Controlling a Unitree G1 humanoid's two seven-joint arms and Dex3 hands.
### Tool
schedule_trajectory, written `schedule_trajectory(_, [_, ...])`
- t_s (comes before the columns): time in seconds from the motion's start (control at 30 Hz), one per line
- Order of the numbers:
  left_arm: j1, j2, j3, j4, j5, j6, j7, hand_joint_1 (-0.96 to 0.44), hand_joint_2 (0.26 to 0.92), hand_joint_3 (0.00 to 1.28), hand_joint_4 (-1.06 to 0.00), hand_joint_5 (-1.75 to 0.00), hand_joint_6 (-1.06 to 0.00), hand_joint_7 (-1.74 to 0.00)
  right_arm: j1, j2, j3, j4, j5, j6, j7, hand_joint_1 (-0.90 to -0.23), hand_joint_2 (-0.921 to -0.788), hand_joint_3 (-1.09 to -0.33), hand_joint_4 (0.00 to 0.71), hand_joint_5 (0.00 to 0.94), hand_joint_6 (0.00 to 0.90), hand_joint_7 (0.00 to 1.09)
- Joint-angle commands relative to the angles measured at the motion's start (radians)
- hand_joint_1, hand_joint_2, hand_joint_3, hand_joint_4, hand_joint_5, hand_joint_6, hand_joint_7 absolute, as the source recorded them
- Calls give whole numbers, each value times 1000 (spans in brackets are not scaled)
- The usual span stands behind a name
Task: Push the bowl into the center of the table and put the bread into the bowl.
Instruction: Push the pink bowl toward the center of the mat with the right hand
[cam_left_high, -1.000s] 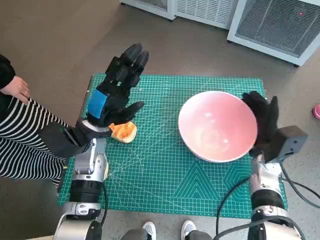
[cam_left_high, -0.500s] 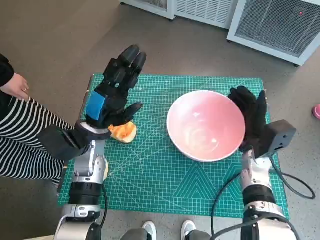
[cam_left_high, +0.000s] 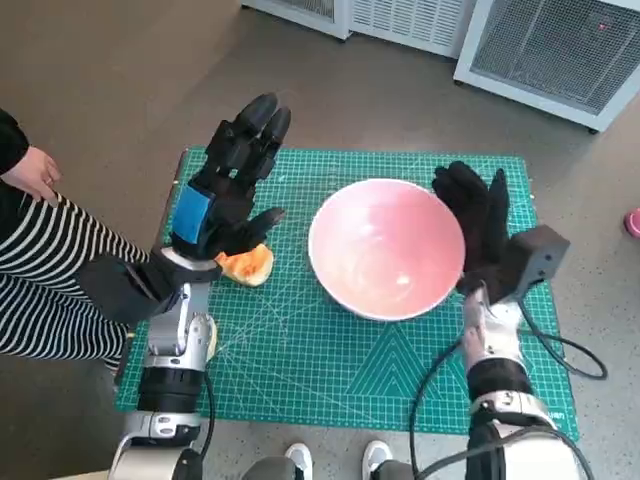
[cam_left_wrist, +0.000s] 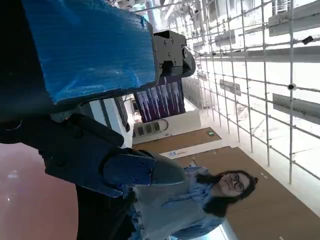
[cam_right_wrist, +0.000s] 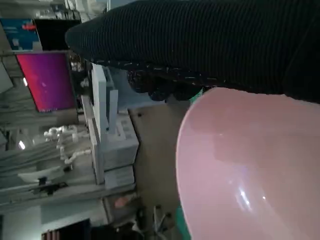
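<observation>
Fingers: right hand (cam_left_high: 478, 222) has its fingers (cam_left_high: 462, 190) spread flat against the bowl's side; left hand (cam_left_high: 222, 190) is raised, fingers apart, holding nothing.
Bowl (cam_left_high: 385, 248): has slid leftward over the last second, now near the middle of the green mat (cam_left_high: 300, 340).
Bread (cam_left_high: 247, 265): on the surface beneath the left hand.
Meaning: push nearly finished; bread comes next.

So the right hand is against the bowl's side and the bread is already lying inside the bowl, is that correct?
Not quite. The right hand is against the side of the bowl, but the bread is not in it: the head view shows it on the mat beside the bowl, under the left hand.
</observation>
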Motion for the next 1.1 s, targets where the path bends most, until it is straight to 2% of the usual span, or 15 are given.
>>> schedule_trajectory(0.03, [14, 3, 1, -18, 5, -20, 4, -593, 921, 259, -97, -11, 1, -403, 0, 13, -10, 20, 10, 24, 12, -657, -921, -756, 122, 1, 64, 310])
schedule_trajectory(0.53, [5, -1, 1, 11, 11, -32, 11, -593, 921, 260, -97, -9, 1, -400, -8, 13, -33, 15, 20, 30, 37, -658, -921, -760, 122, 0, 66, 306])
schedule_trajectory(0.77, [9, -8, -7, 4, 14, -30, 18, -586, 921, 263, -97, -8, 1, -400, -6, 16, -33, 9, 11, 28, 29, -647, -921, -759, 122, 1, 69, 306])
schedule_trajectory(1.0, [15, -3, -9, -10, 10, -24, 17, -592, 921, 265, -99, -8, 1, -401, 15, -21, -10, -39, -22, 0, 12, -608, -921, -766, 119, 0, 71, 304])
schedule_trajectory(1.1, [19, 3, -8, -20, 5, -18, 14, -595, 921, 264, -98, -7, 1, -400, 33, -36, -2, -89, -26, -20, 12, -609, -921, -768, 117, 0, 71, 304])
